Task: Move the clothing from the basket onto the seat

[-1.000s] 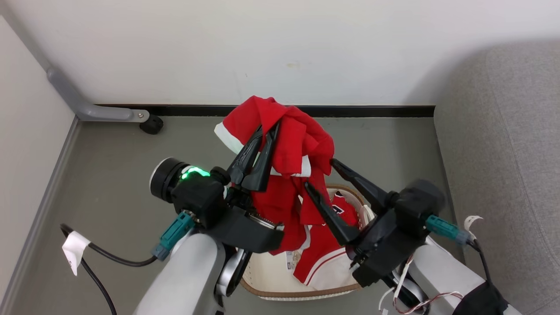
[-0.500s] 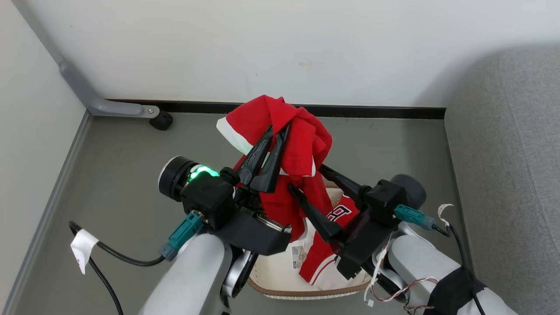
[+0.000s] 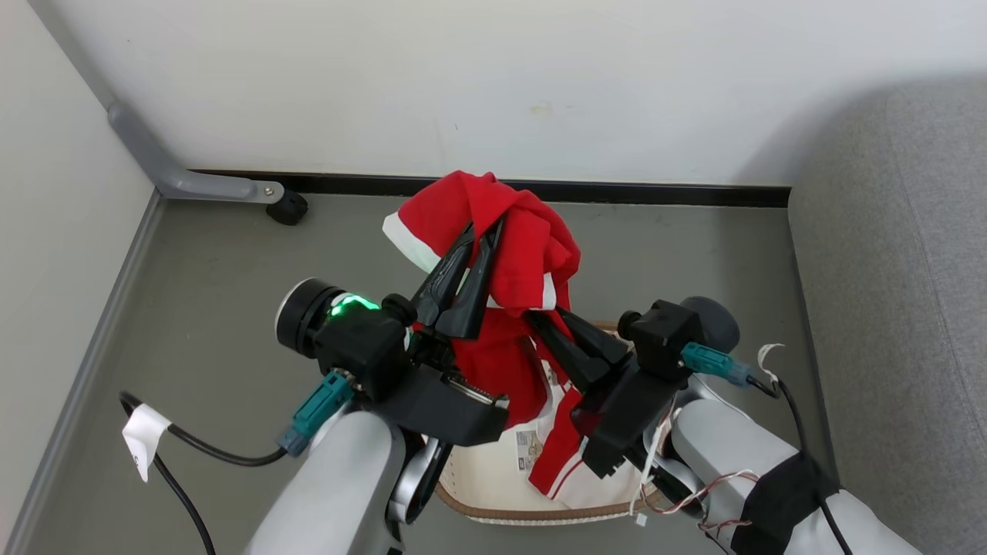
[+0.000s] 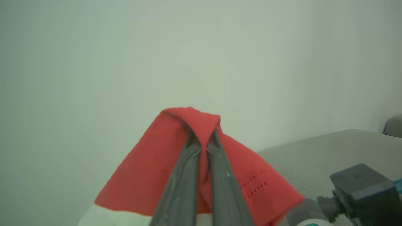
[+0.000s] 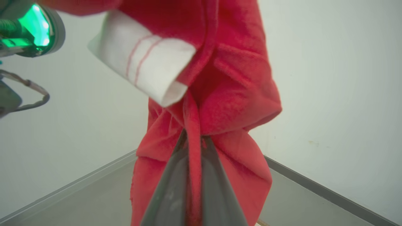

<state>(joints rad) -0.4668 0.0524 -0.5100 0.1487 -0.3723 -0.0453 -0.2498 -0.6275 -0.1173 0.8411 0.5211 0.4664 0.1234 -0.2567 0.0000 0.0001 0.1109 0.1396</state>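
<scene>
Above the basket (image 3: 524,515), left hand (image 3: 483,228) and right hand (image 3: 542,317) pinch the clothing (image 3: 532,239).

Red clothing (image 3: 540,247) aloft above cream basket (image 3: 524,513); grey seat (image 3: 894,308) alongside

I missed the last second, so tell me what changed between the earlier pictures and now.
The right gripper, open a second ago, moved in towards the left and shut on the hanging part of the lifted garment. The left gripper stays shut on that garment's top; the other garment still lies in the basket.
</scene>
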